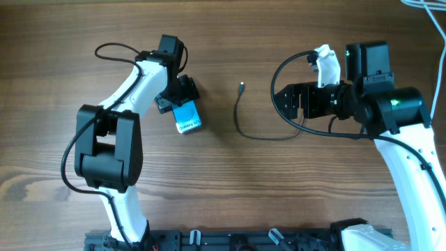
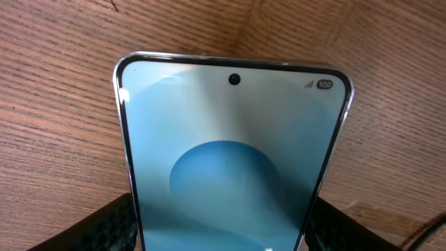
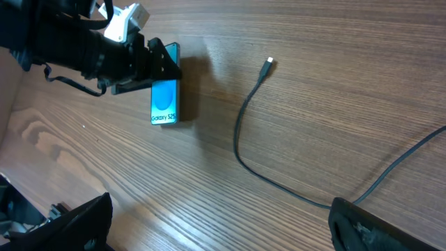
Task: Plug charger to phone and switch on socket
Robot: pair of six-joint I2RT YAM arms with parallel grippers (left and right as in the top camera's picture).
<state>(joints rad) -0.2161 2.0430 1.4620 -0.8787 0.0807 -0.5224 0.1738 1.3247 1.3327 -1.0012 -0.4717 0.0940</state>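
Observation:
The phone [image 1: 187, 116], teal screen with a white "Galaxy" strip at its near end, is left of centre on the wooden table. My left gripper [image 1: 178, 99] is shut on its far end. In the left wrist view the phone [image 2: 233, 139] fills the frame, and the two fingers of the left gripper [image 2: 226, 233] press its side edges. The charger [image 1: 239, 118] is a thin black cable lying loose mid-table, its metal tip [image 1: 241, 86] apart from the phone. My right gripper [image 1: 281, 98] is open and empty over the cable's right stretch. The socket is out of view.
A thick white cord [image 1: 435, 28] runs off the top right corner. In the right wrist view the phone [image 3: 164, 101] and left gripper [image 3: 150, 66] are at upper left, and the charger tip [image 3: 268, 64] is at upper centre. The arm bases stand at the near edge.

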